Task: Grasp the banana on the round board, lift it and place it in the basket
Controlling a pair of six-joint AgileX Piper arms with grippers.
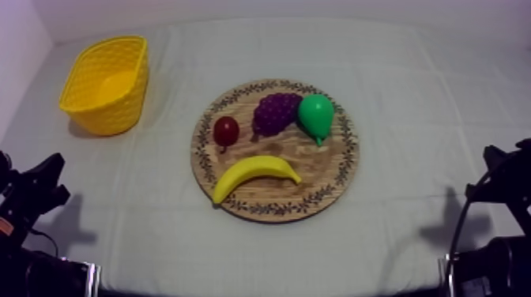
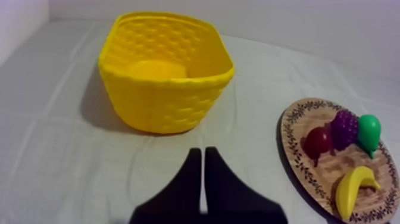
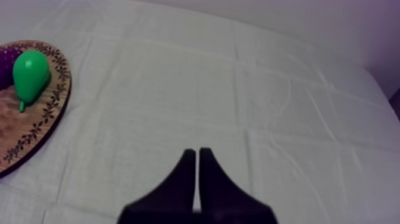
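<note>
- The grey-white cloth (image 1: 411, 118) covers the table under both of my grippers, with faint creases in it.
- The wooden board (image 1: 320, 170), round with a patterned rim, lies flat between the two grippers. It is ahead and to the right of my left gripper (image 2: 199, 150), and ahead and to the left of my right gripper (image 3: 197, 151). It is well apart from both.
- The yellow basket (image 1: 118, 110) stands upright straight ahead of my left gripper, on that gripper's side of the table and clear of the board.
- My left gripper is held well above the cloth, its two black fingers pressed together in a narrow wedge with nothing between them.
- My right gripper is the same: fingers together, nothing held, bare cloth ahead of the tips.
- The banana (image 1: 253, 175) lies on the board at the edge nearest both grippers, ends curving down, touching no other fruit.
- The bunch of grapes (image 1: 276, 112) sits on the far half of the board, behind the banana.
- The pear (image 1: 316, 115) lies touching the grapes, on my right gripper's side.
- The small red fruit (image 1: 226, 130) sits just beside the grapes, on my left gripper's side.
</note>
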